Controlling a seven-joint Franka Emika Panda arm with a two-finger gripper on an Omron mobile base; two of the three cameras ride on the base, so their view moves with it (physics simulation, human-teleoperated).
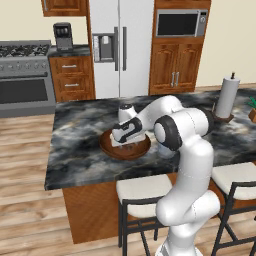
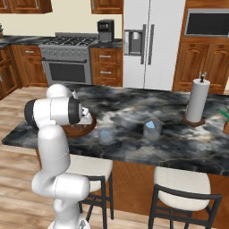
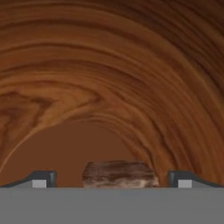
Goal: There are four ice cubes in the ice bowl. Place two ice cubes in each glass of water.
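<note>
In the hand view the reddish-brown wood of the ice bowl is very close. One translucent ice cube lies on the bowl's floor between my fingertips. My gripper is open, and its dark tips stand apart from the cube on either side. From the left base view, my hand reaches down into the ice bowl and hides what lies inside. Two clear glasses of water stand on the counter to the right of the ice bowl.
The dark marble island carries a white paper-towel roll at its far right. Two stools stand at the island's near edge. Stove, fridge and cabinets line the back wall.
</note>
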